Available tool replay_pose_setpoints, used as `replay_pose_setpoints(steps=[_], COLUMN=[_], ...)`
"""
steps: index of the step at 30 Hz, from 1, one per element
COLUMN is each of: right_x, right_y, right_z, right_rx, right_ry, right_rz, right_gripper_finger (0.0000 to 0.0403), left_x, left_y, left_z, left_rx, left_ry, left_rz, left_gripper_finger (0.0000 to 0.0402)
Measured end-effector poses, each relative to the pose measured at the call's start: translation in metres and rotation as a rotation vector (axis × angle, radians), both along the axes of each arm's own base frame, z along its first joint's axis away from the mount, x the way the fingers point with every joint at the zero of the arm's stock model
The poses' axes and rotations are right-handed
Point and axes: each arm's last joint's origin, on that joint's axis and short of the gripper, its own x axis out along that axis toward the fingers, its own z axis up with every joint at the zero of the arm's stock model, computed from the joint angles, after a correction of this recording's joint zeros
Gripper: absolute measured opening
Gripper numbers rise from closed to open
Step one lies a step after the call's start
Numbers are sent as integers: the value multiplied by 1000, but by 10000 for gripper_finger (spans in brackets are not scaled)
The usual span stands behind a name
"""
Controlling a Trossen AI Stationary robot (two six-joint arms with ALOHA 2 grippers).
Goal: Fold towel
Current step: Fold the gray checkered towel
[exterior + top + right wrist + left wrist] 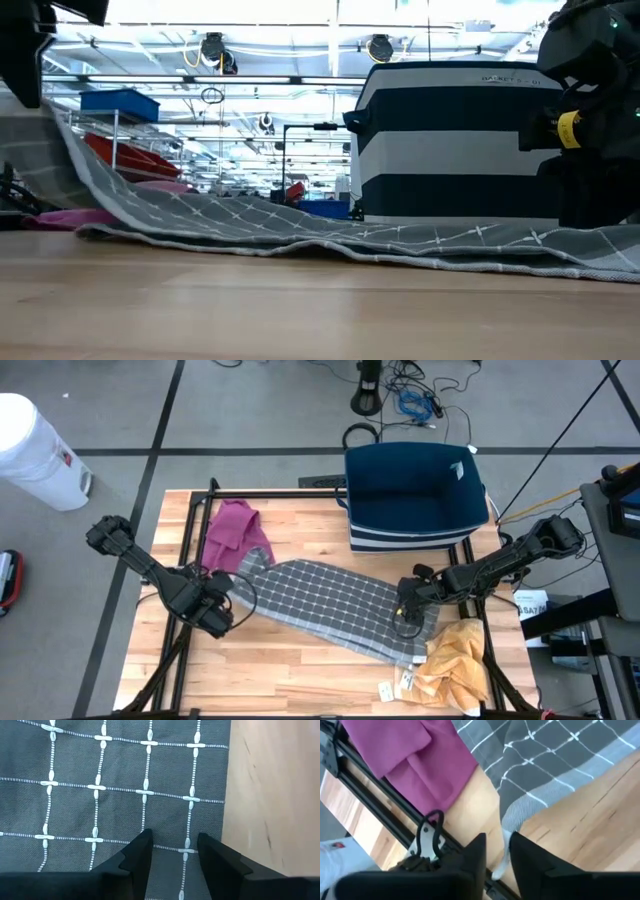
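Grey checked towel (320,605) lies diagonally in front of the navy basket (415,495), limp and light, so edges suit gripping; my left gripper (222,610) holds its raised corner between slightly parted fingers, my right gripper (408,610) hovers parted over its far end

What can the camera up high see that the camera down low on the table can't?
Only the high view shows the yellow cloth, the white bucket on the floor, and both arms whole, the left end effector and right end effector at opposite ends of the towel. Only the low view shows the room's shelves behind. Both show the grey towel and striped basket.
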Motion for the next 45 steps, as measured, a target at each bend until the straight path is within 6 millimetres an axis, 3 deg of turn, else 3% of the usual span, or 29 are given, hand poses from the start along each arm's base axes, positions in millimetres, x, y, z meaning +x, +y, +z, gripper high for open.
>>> replay_pose_setpoints(steps=[6, 11, 16, 21, 26, 32, 38, 45], right_x=[-2, -2, 2, 17, 29, 29, 18, -4], right_y=[-1, -1, 1, 3, 6, 6, 4, 0], right_z=[1, 1, 7, 24, 39, 40, 37, 36], right_rx=[-1, -1, -11, -67, -87, -74, -24, -49], right_ry=[14, 13, 15, -54, -125, -131, -38, 149], right_rz=[-18, -17, 26, 58, 60, 3, -156, -382], right_gripper_finger=[150, 150, 150, 150, 150, 150, 150, 150], left_x=[1, 6, 26, 44, 61, 90, 116, 132], left_y=[1, -3, -20, -26, -19, -8, 7, 22], left_z=[0, -1, -1, -3, -14, -31, -45, -54], left_rx=[26, 3, -100, -28, 123, 174, 211, 234], left_ry=[-20, -65, -243, -356, -333, -287, -253, -222], left_rz=[-13, -71, -263, -373, -374, -416, -468, -499], left_gripper_finger=[150, 161, 161, 161, 161, 161, 161, 161])
